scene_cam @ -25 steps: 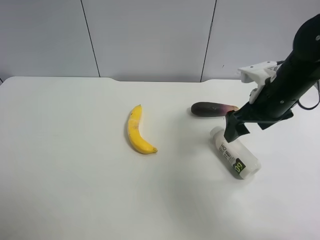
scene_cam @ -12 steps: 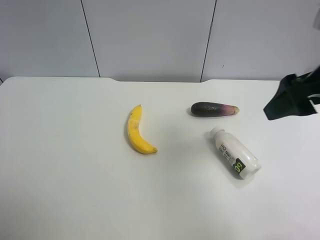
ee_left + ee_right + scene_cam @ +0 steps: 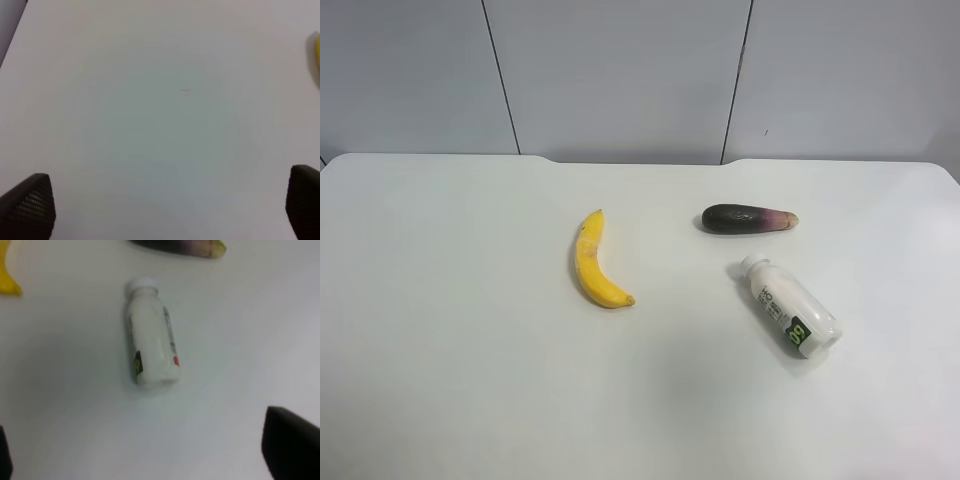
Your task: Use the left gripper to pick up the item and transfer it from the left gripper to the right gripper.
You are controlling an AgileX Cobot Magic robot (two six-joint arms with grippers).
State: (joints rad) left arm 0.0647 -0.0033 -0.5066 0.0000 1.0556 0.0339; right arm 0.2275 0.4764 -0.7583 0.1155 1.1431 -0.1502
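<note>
A yellow banana (image 3: 592, 264), a dark purple eggplant (image 3: 748, 218) and a white bottle (image 3: 790, 306) with a green and black label lie on the white table (image 3: 470, 330). Neither arm shows in the exterior high view. My right gripper (image 3: 147, 456) is open and empty, above the table and short of the bottle (image 3: 151, 352). The eggplant (image 3: 180, 245) and the banana's tip (image 3: 6, 275) sit at that view's edges. My left gripper (image 3: 165, 205) is open and empty over bare table. A sliver of banana (image 3: 317, 55) shows at that view's edge.
A grey panelled wall (image 3: 620, 75) stands behind the table's far edge. A dark strip beyond the table's edge (image 3: 10, 25) shows in a corner of the left wrist view.
The arm at the exterior high view's right has drawn back from beside the bottle and eggplant and left that view. The three items have not moved.
</note>
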